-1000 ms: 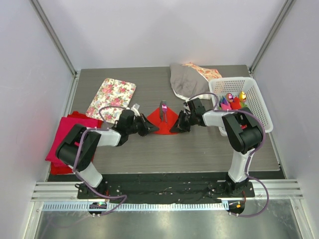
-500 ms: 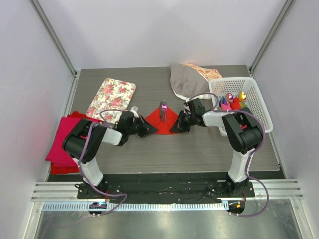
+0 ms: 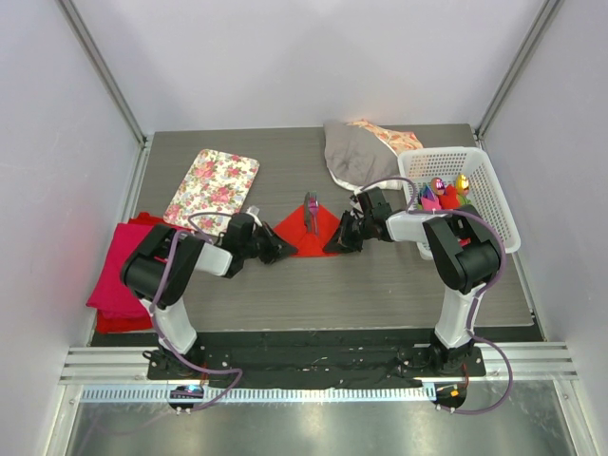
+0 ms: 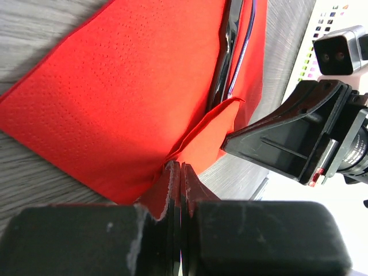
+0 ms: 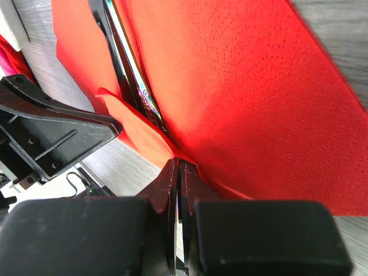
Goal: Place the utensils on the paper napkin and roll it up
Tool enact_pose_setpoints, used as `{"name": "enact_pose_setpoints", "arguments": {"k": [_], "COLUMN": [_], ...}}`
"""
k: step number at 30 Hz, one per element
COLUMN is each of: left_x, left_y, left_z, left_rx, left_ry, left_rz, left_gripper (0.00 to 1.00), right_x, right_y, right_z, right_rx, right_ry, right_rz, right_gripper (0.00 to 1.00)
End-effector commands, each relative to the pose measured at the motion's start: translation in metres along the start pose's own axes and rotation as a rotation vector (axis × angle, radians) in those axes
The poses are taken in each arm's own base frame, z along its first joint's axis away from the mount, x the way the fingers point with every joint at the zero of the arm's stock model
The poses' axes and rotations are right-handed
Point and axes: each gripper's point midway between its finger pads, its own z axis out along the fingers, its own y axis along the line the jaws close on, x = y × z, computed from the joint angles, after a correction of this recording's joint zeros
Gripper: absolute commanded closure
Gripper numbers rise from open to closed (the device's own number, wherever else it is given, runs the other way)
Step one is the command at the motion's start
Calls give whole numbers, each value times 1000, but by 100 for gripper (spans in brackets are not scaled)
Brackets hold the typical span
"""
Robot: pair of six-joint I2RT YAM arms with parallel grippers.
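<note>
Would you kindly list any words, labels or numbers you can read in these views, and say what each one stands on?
No text can be read in any view.
Small coloured marks at the top right of the left wrist view: too small to read.
The paper napkin and the floral tray: no writing visible.

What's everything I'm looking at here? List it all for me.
napkin: one, bright red, table centre
utensils: number unclear, dark and shiny, on the napkin
tray: one, floral, back left
cloth stack: one, magenta, left edge
grey cloth: one, back centre
patterned cloth: one, orange and cream, behind the grey cloth
basket: one, white, right
rolls: several, mixed colours, in the basket
table: one, grey wood
left gripper: black, pinching the napkin
right gripper: black, pinching the napkin
</note>
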Motion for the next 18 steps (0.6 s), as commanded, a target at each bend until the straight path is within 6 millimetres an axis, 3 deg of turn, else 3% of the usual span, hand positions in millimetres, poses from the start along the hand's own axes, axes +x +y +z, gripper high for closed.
{"name": "enact_pose_setpoints", "arguments": {"k": [1,4,12,18], "left_x": [-5,-4,-3,-3], "left_y": [10,15,23,24], "left_z": [6,8,7,6], "left_rx": [-46,-71,-114,-123], "left_ry": [-5,0,8,3], "left_rz": [-24,-36,-47,-45], "left_gripper": [100,100,100,100], "right_x": [-2,-1,-5,-3], "right_y": [-20,-16,19,31], "right_z": [1,-3,-27,-30], "right_rx": [95,89,-20,-74], "right_ry": [-41,-41,-75,-79], "right_rz": [-23,-38,-98,-98], "right_gripper": [95,95,87,86]}}
